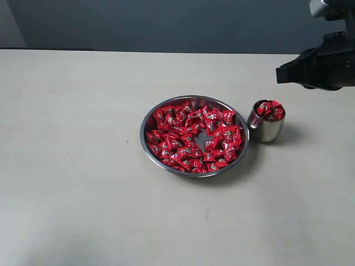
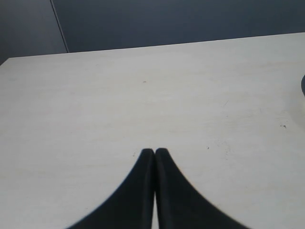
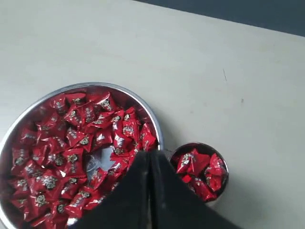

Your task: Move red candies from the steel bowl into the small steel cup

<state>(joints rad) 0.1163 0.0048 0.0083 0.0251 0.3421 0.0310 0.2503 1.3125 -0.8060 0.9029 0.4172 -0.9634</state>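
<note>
Two vessels, exterior view: one steel bowl (image 1: 142, 133) sits mid-counter and one small steel cup (image 1: 266, 132) stands just beside its right rim, on the pale counter (image 1: 83, 166).
Candy count, exterior view: dozens of red candies (image 1: 183, 138) cover the bowl, too many to count, with a bare steel patch near the middle. The cup is heaped to its rim.
Right gripper, exterior view: right gripper (image 1: 283, 75) hangs above the counter, far and right of the cup, touching nothing.
Left wrist view: left gripper (image 2: 154, 151) has its jaws pressed together, empty, over bare counter. No candy or cup shows here, only a sliver of the bowl at the right edge.
Right wrist view: right gripper (image 3: 149, 155) has its jaws closed tip to tip, apparently with nothing between them, poised over the bowl's rim (image 3: 153, 119) next to the cup (image 3: 225, 168).
Cup contents, right wrist view: perhaps four or five wrappers show on top. Those beneath are hidden.
Progress: the cup looks about full, so the transfer seems close to its limit, though most candies lie in the bowl.
</note>
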